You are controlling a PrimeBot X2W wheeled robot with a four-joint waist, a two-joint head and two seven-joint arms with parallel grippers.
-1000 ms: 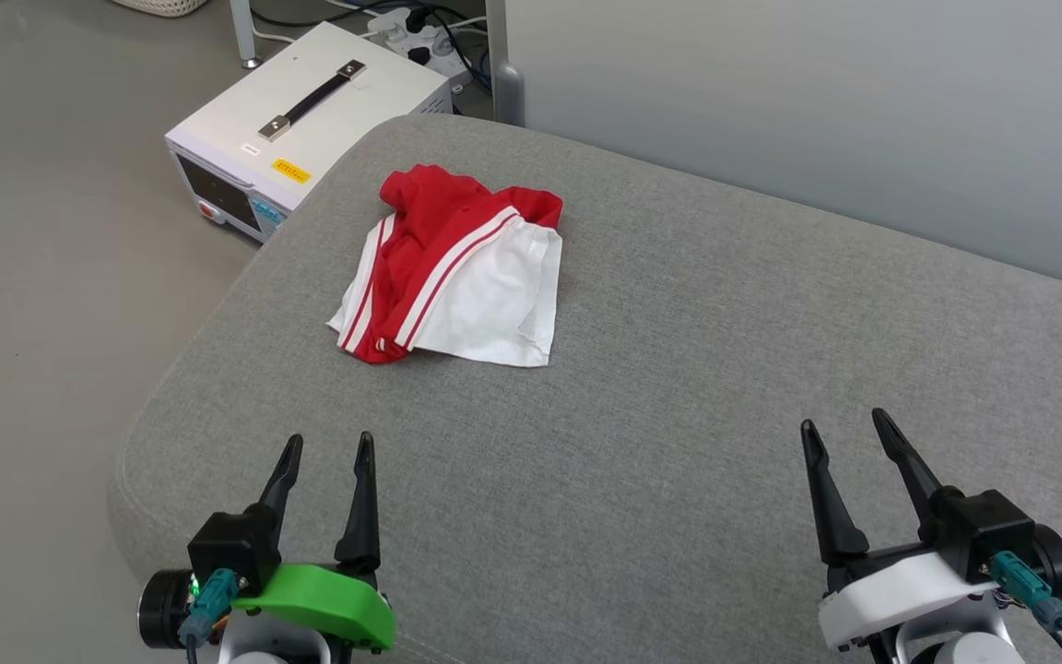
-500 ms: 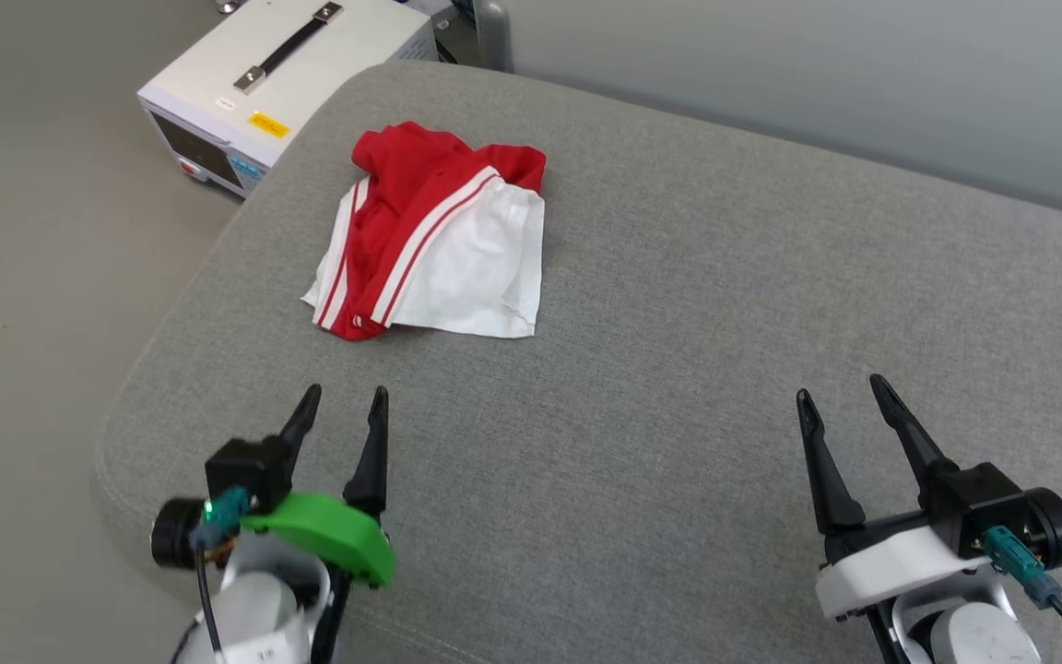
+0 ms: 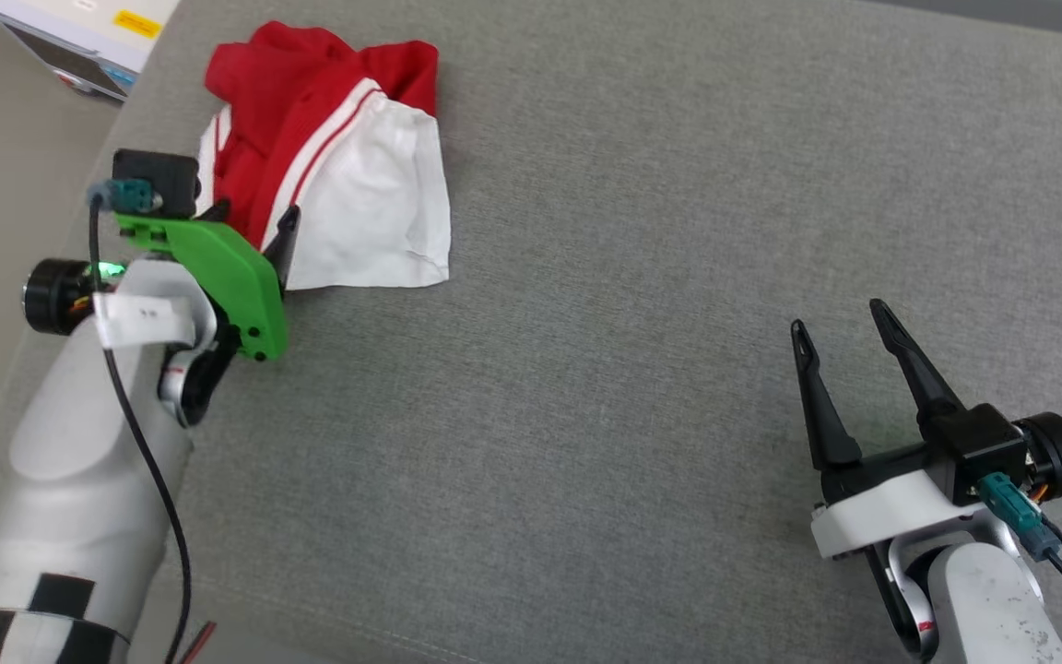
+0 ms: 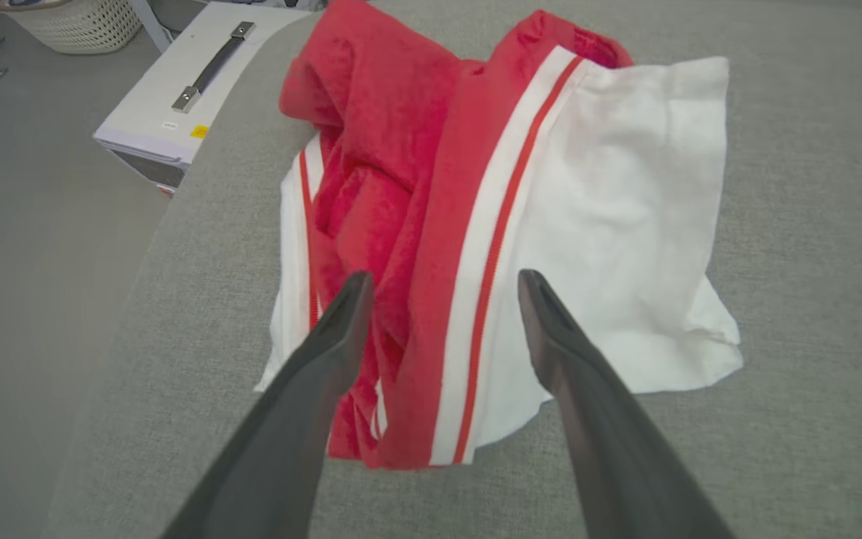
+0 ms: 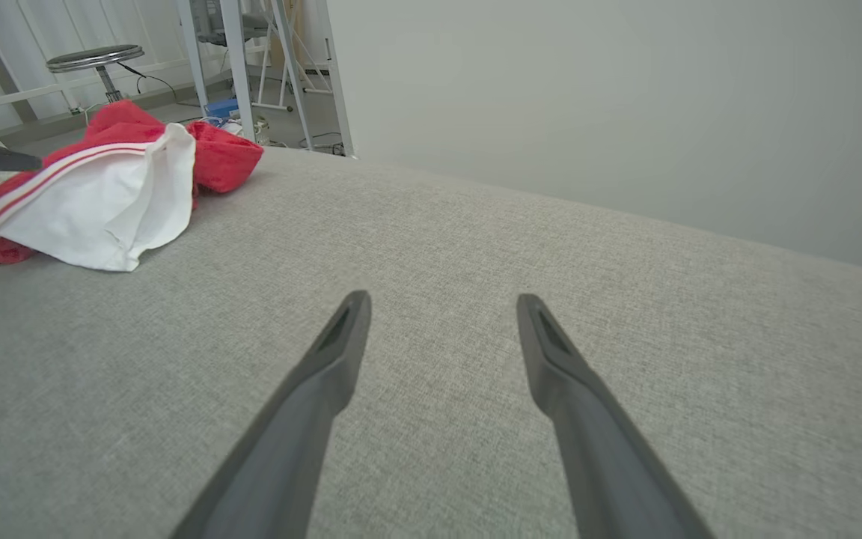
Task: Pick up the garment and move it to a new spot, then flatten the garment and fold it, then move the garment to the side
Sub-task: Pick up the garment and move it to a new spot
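Note:
The garment (image 3: 328, 157) lies crumpled at the far left of the grey cushion (image 3: 605, 387), red folds with a white sleeve and striped trim on top; its lettering is hidden. My left gripper (image 3: 254, 223) is open and hangs over the garment's near edge. In the left wrist view the left gripper (image 4: 442, 278) straddles the red and striped fold of the garment (image 4: 468, 224), without closing on it. My right gripper (image 3: 837, 315) is open above bare cushion at the lower right, far from the garment (image 5: 102, 187). The right gripper (image 5: 442, 297) holds nothing.
A white box with a black handle (image 4: 199, 82) stands on the floor past the cushion's left edge, and a wicker basket (image 4: 72, 22) is beyond it. A grey wall (image 5: 625, 97) runs behind the cushion. A stool (image 5: 94, 56) and metal legs stand farther back.
The head camera has tilted down and shifted. My left arm has reached forward to the garment's near edge, its fingers now over the fabric. The right gripper has come down and shifted a little.

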